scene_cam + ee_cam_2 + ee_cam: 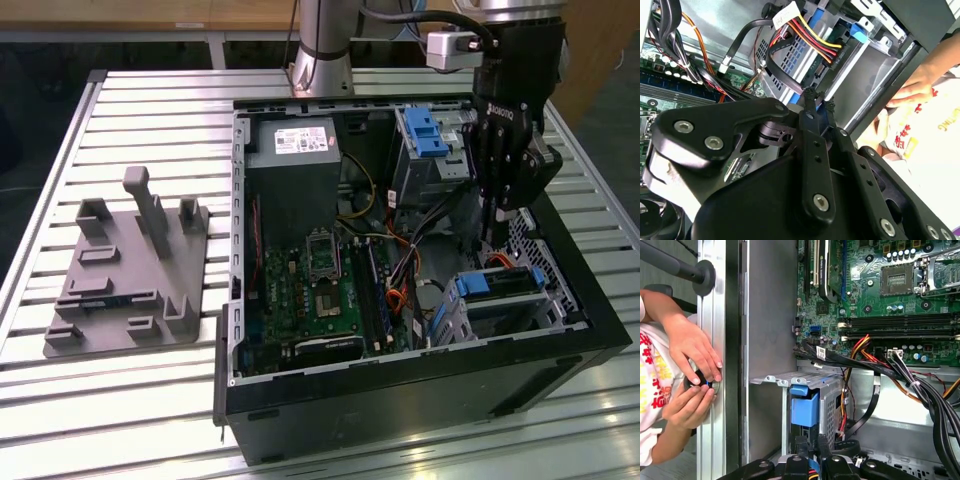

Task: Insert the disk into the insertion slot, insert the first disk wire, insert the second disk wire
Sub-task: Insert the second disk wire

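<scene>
The disk [497, 284], in its blue carrier [804, 407], sits inside the insertion slot [505, 318], a silver perforated cage [832, 395] at the case's corner on the exterior view's right. A connector with red, yellow and black wires [834, 54] sits at the cage's edge. My gripper [497, 232] hangs just above the disk. Its fingers [810, 95] stand close together, pinched on the end of a black wire [774, 62] that loops up from the case floor. The gripper's tips [811, 442] also show in the first wrist view.
A taller grey bay with a blue latch [425, 135] stands behind the gripper. The motherboard [320, 290] and power supply [292, 170] fill the case's left part. Loose cables [920, 390] cross beside the cage. A person's hands [690, 375] handle a small black thing at the table's edge. A grey fixture [130, 270] lies on the table.
</scene>
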### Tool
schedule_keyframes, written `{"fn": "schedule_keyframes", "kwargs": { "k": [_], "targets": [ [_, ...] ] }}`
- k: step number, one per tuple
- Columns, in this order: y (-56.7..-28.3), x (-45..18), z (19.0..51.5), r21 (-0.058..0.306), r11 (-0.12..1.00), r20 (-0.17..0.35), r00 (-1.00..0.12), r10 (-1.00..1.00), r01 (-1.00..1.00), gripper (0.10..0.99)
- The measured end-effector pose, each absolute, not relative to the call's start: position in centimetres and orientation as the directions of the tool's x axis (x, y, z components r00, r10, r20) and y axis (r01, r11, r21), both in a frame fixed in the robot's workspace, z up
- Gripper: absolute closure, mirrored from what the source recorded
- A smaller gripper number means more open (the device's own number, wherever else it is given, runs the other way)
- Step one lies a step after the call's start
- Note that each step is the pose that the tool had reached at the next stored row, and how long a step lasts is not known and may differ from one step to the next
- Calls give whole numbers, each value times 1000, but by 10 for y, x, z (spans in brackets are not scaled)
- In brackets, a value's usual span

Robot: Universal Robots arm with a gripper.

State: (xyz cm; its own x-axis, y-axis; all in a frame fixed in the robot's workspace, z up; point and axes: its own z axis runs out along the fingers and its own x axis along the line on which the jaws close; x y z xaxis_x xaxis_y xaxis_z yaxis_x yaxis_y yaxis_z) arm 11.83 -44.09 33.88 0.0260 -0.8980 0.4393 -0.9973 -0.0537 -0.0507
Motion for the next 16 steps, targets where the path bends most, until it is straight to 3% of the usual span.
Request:
{"fn": "schedule_keyframes", "kwargs": {
  "k": [13, 16],
  "targets": [
    [-441, 119, 339, -47, -54, 440, 28, -898, -997, 890],
    [-440, 124, 339, -31, -54, 440, 35, -897, -998, 890]
  ]
}}
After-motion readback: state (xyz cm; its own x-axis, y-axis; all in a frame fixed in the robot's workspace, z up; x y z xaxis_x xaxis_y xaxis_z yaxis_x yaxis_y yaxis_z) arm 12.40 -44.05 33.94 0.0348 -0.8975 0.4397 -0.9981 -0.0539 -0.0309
